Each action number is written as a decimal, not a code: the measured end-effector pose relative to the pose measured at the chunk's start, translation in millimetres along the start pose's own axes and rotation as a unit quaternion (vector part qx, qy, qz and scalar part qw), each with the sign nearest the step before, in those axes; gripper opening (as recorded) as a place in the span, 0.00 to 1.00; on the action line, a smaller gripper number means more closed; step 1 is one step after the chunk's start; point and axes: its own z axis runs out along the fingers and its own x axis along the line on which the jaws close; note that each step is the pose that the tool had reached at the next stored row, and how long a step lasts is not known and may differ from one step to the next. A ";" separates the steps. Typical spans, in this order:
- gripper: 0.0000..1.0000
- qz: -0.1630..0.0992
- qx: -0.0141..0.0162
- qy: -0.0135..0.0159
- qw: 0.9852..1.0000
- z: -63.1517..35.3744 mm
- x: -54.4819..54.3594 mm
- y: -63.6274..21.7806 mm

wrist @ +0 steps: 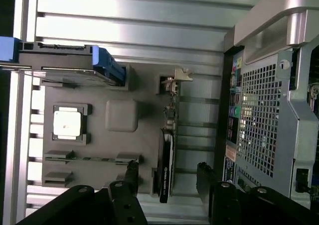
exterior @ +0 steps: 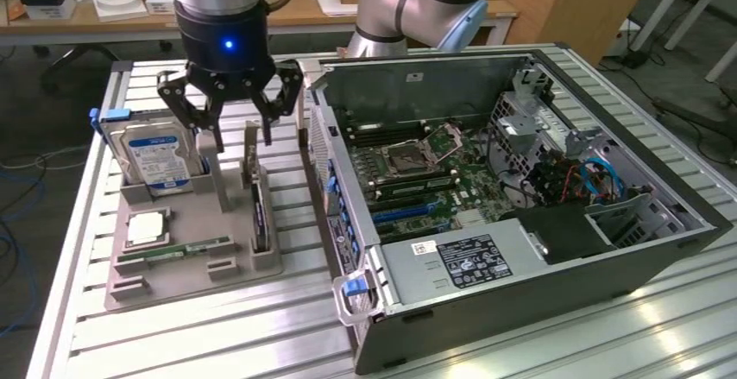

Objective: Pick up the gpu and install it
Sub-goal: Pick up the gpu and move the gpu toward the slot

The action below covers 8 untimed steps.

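I see a slatted aluminium table carrying two things. A grey parts tray lies flat toward the exterior view's left. Just beside it, an open computer case rests on its side.

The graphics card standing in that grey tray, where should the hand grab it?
Probably by its top edge, from straight above: the graphics card stands on edge in the tray, flat faces free, so the open hand can pinch across it.
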 end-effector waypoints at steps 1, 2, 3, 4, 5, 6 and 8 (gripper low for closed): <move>0.59 -0.001 0.000 0.000 1.000 1.8 -0.1 -0.8; 0.59 -0.001 0.000 0.000 1.000 3.5 -0.2 -2.1; 0.59 -0.002 0.000 0.000 1.000 5.2 -0.1 -3.9; 0.59 -0.002 0.000 0.000 1.000 7.0 0.0 -6.5; 0.59 -0.002 0.000 0.000 1.000 10.5 0.0 -10.7; 0.59 -0.002 0.000 0.000 1.000 12.3 -0.3 -11.5; 0.59 -0.002 0.000 0.000 1.000 15.8 -1.0 -12.1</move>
